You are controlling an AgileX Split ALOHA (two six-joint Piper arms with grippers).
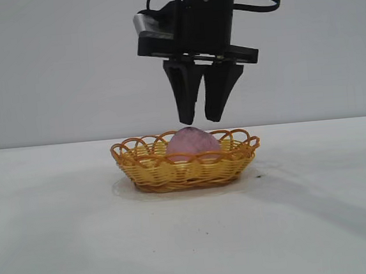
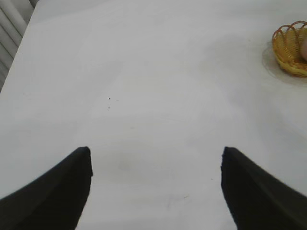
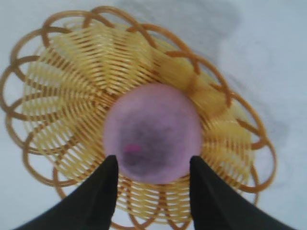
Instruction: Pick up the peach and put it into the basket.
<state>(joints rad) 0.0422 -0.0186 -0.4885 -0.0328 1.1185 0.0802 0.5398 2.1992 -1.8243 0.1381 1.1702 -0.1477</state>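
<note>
The dusty pink peach (image 1: pixel 192 143) lies inside the yellow-orange woven basket (image 1: pixel 147 169) at the middle of the white table. My right gripper (image 1: pixel 200 119) hangs straight above it, fingertips a little over the fruit and not touching it, jaws apart and empty. From the right wrist view the peach (image 3: pixel 152 132) fills the basket's (image 3: pixel 72 86) centre, and the right gripper (image 3: pixel 153 161) has one black finger on each side of it. My left gripper (image 2: pixel 156 153) stands open over bare table, well away; the basket (image 2: pixel 288 48) shows far off at the edge of its view.
White table (image 1: pixel 63 237) runs all around the basket, with a plain pale wall behind. The left wrist view shows the table's side edge and slatted blinds (image 2: pixel 9 33) beyond it.
</note>
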